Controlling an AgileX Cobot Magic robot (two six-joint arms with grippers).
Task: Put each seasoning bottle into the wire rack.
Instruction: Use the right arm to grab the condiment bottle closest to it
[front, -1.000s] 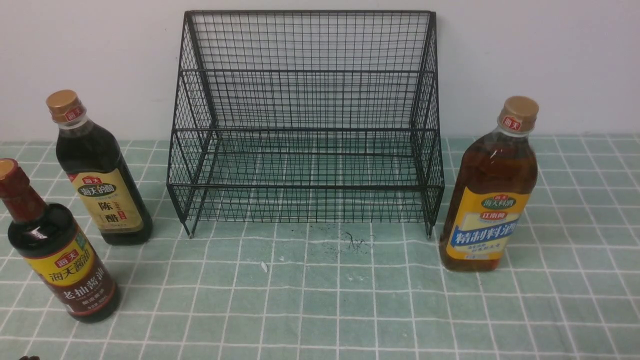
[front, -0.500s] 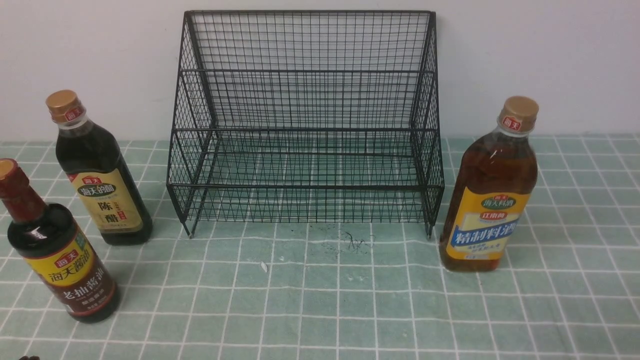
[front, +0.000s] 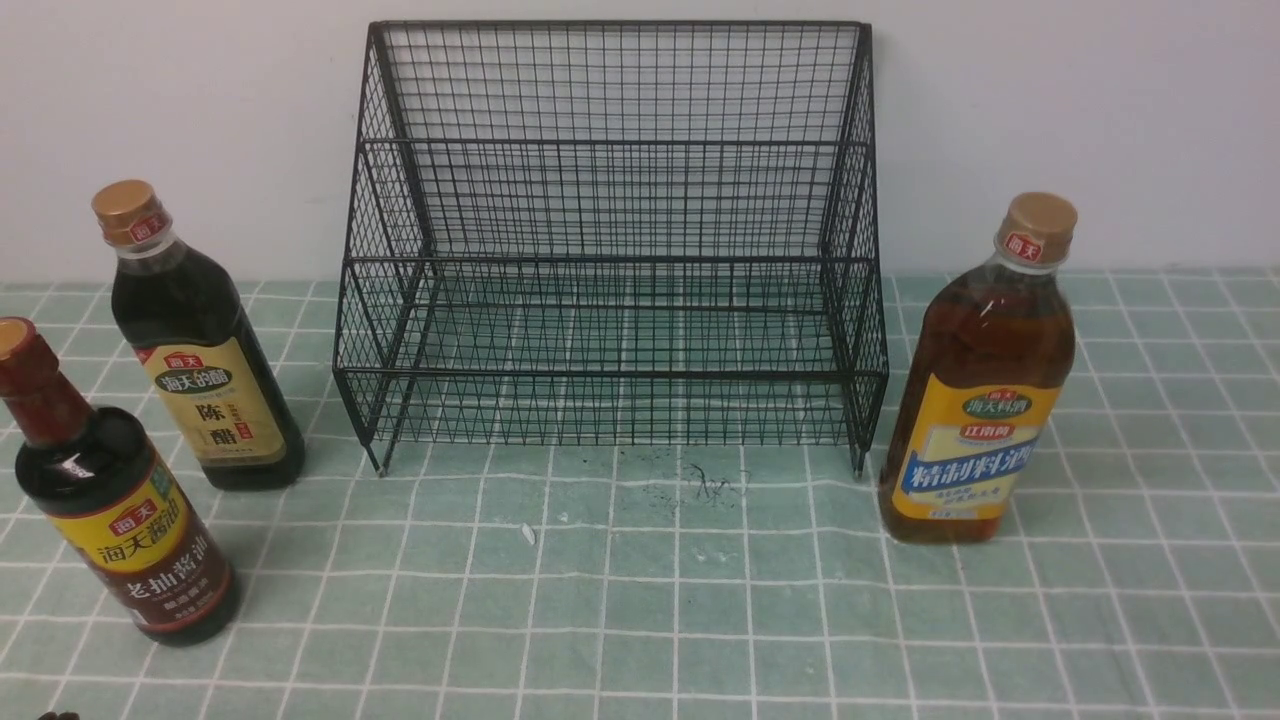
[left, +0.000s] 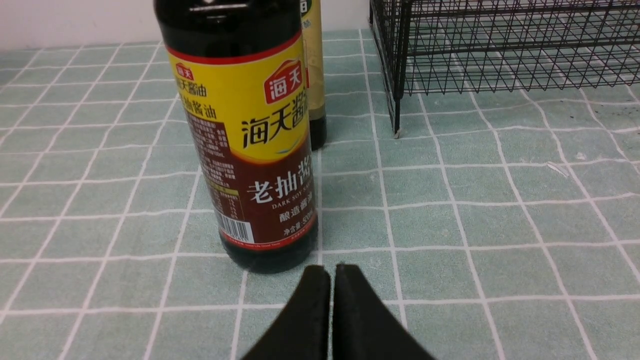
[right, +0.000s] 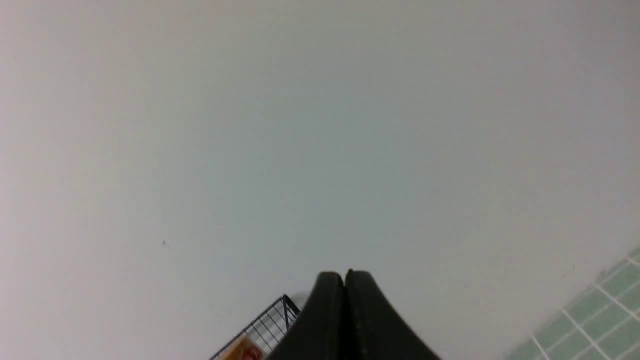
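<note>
The black wire rack (front: 610, 250) stands empty against the back wall. Left of it are two seasoning bottles: a dark one with a tan cap (front: 200, 350) and, nearer the front, a dark one with a red neck (front: 110, 500). An amber bottle with a tan cap (front: 980, 390) stands right of the rack. My left gripper (left: 332, 270) is shut and empty, low over the cloth just short of the red-necked bottle (left: 250, 135). My right gripper (right: 345, 276) is shut and empty, pointing at the wall, with a rack corner (right: 270, 322) beside it. Neither gripper shows in the front view.
A green checked cloth (front: 650, 600) covers the table. A small white scrap (front: 528, 533) and dark scribble marks (front: 710, 485) lie in front of the rack. The white wall (front: 1100, 120) is right behind the rack.
</note>
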